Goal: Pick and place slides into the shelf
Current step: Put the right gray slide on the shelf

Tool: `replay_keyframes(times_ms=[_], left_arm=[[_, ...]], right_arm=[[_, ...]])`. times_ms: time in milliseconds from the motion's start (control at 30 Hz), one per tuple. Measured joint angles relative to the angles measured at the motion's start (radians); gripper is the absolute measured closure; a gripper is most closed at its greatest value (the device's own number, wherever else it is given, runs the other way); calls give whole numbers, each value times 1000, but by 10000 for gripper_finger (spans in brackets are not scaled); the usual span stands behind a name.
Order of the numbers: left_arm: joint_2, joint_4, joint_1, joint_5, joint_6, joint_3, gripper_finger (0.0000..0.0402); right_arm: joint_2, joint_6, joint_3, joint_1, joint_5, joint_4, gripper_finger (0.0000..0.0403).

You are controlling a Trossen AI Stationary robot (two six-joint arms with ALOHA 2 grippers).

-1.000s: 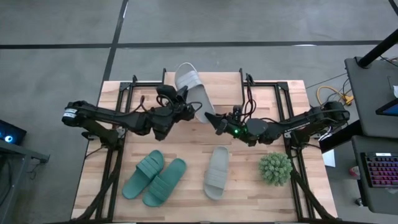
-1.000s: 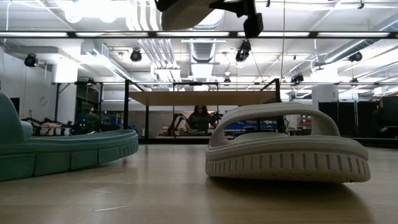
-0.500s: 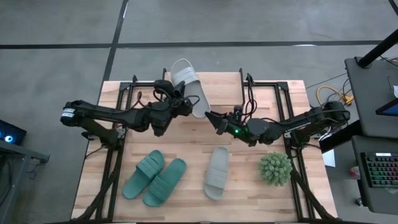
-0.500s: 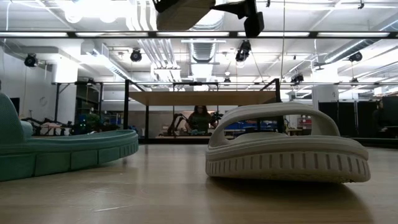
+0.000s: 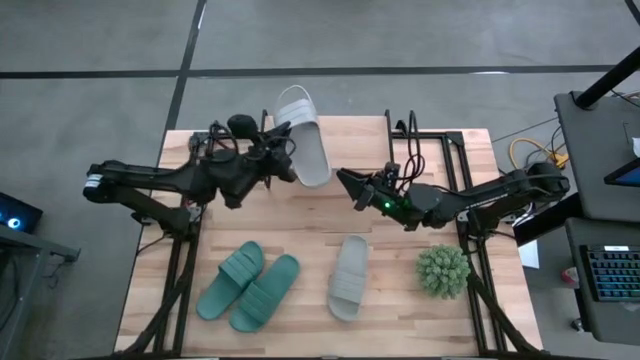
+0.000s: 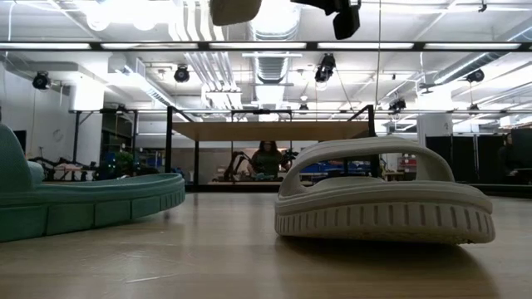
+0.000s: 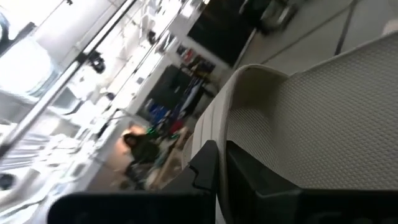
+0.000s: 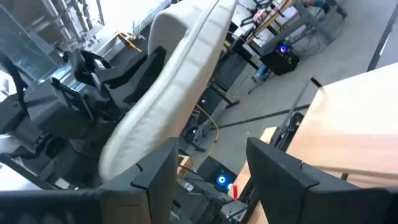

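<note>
My left gripper (image 5: 278,155) is shut on a pale slide (image 5: 303,145) held high over the table's far middle; the low view shows it at the top edge as the pale slide (image 6: 235,10). My right gripper (image 5: 350,186) stands open just right of that slide's near end, apart from it. The second pale slide (image 5: 348,277) and the teal pair (image 5: 248,290) lie soles down on the near half of the table. The shelf (image 6: 270,130) stands at the far edge. My left gripper has the pale slide by the ribbed strap's edge (image 7: 210,134), one finger (image 7: 255,180) under the strap against the footbed, the other outside it. The fingers come in level from the table's left. The slide is lifted clear of the table.
A spiky green plant ball (image 5: 443,270) sits at the near right. Black metal frames (image 5: 185,260) run along both sides of the wooden table. A person sits in the room beyond the shelf (image 6: 268,158).
My left gripper has risen and drawn back toward the table's far left, rolling as it went. The pale slide has gone with it and turned to lie far-to-near. Its near end, which was at my right gripper, is clear of it now.
</note>
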Motion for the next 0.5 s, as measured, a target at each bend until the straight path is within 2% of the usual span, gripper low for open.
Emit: replay_keyframes(times_ms=[300,500], left_arm=[[-61,-259,1,163,-185,-2,401],[-74,-356,2,243,-210,-3,401]], right_arm=[[-36,-62,0,0,8,-1,220],[-49,-67,0,0,23,-8,218]])
